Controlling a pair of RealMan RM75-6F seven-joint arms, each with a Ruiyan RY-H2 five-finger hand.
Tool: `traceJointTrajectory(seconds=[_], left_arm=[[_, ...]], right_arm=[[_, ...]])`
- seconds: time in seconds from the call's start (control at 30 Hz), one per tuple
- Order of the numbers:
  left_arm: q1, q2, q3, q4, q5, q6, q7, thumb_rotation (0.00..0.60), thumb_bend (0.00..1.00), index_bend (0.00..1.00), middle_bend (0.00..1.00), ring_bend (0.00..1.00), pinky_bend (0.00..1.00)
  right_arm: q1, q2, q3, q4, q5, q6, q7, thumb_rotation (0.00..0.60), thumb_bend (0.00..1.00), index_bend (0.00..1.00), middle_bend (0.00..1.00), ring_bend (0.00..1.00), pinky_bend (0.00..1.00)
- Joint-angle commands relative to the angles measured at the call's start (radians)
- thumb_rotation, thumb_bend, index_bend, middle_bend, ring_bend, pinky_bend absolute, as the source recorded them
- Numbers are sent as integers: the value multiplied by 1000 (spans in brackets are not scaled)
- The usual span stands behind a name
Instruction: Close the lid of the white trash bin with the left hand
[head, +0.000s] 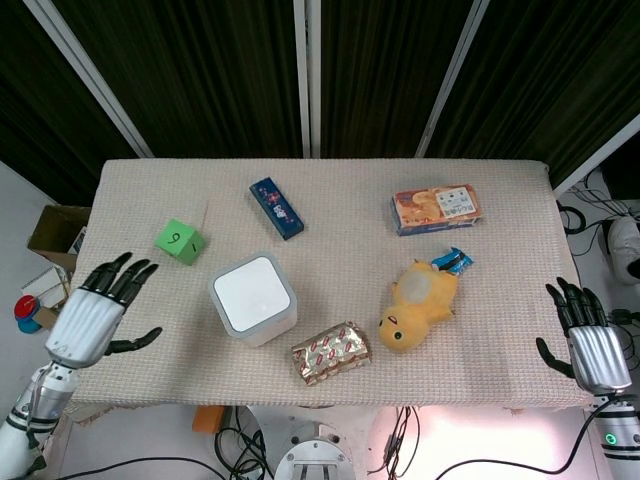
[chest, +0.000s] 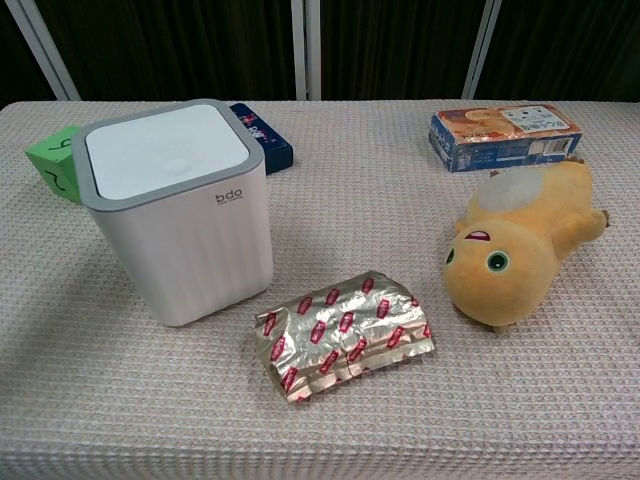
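The white trash bin (head: 254, 298) (chest: 178, 215) stands on the table's front left part, its lid lying flat and closed inside the grey rim. My left hand (head: 92, 314) hovers open at the table's left edge, well apart from the bin, fingers spread. It does not show in the chest view. At the front right corner my right hand (head: 590, 340) is open too, holding nothing.
A green cube (head: 180, 241) and a blue box (head: 276, 207) lie behind the bin. A foil snack bag (head: 331, 351) sits to its right, then a yellow plush toy (head: 418, 304). An orange box (head: 435, 208) lies at the back right.
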Motion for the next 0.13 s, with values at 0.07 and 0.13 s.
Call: traceJointTrajectory(seconds=[0.07, 0.13], left_arm=[[159, -106, 50, 237, -62, 98, -172, 286, 193, 131, 142, 88, 239], [180, -136, 52, 295, -77, 99, -205, 258, 193, 131, 142, 88, 239]], right_arm=[[0, -7, 6, 4, 21, -15, -56, 600, 274, 0, 0, 0, 0], [2, -13, 7, 1, 21, -16, -63, 600, 274, 0, 0, 0, 0]])
